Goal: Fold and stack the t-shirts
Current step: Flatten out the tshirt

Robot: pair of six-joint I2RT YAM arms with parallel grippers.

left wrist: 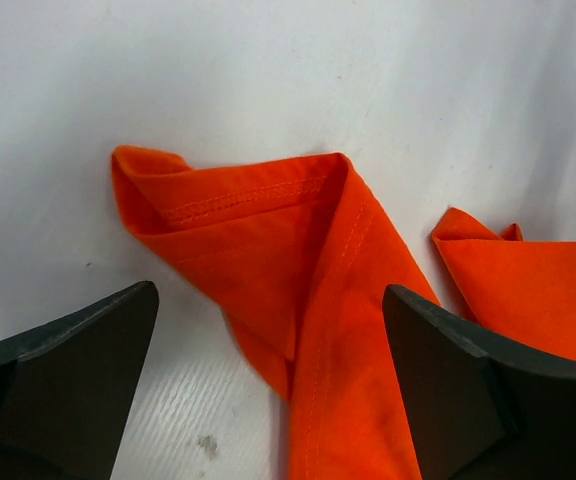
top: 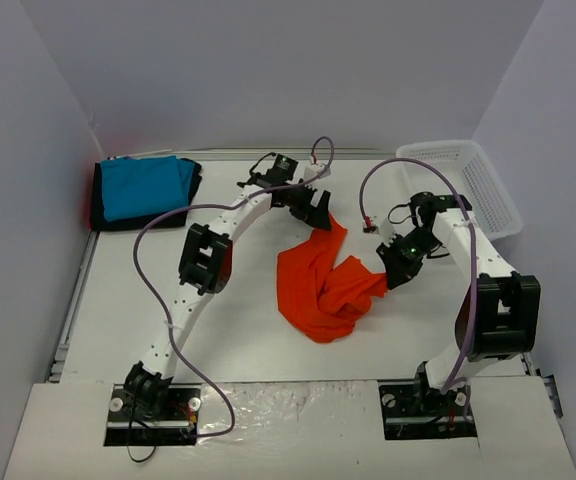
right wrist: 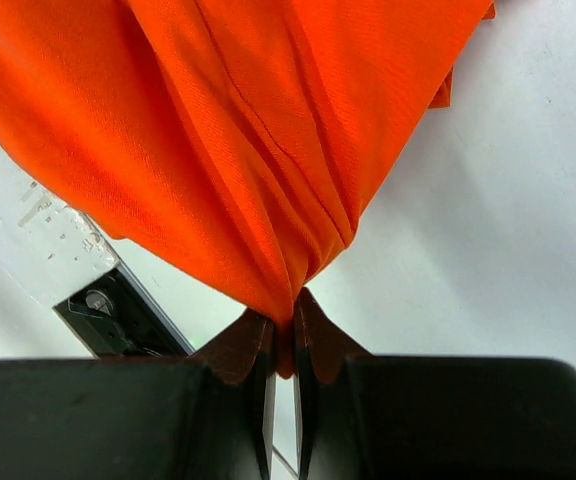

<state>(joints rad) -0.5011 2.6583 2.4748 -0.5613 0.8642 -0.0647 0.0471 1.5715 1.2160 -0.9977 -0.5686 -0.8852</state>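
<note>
**Last shirt in hand:** Mid-worktop, the orange shirt (top: 320, 290) lies crumpled and unfolded. A long twisted strip of it runs toward the far edge, and a bunched mass sits nearer the right side.

The right claw (right wrist: 280, 345) is pressed together on a gathered fold of the orange cloth. The cloth fans out from the pinch and drapes away over the white worktop (top: 108, 300).

The left claw (left wrist: 268, 300) stands spread wide, gripping nothing. It is poised over a stitched, hemmed corner at the shirt's far end; whether its fingers touch the cloth cannot be told.

In the far-left corner a blue shirt (top: 146, 186) sits folded flat on top of a black shirt (top: 193, 182). The black one is also folded, and its edges show around the blue. Two of the three garments appear done and stacked.

A white mesh basket (top: 488, 195) stands in the far-right corner.

By the look of things the job is past halfway, with the last shirt at its opening stage. It has yet to be spread flat, folded and carried to the pile in the far-left corner. With one end pinched and the other under an open claw, the likely step in hand is stretching the shirt out between the two arms.
</note>
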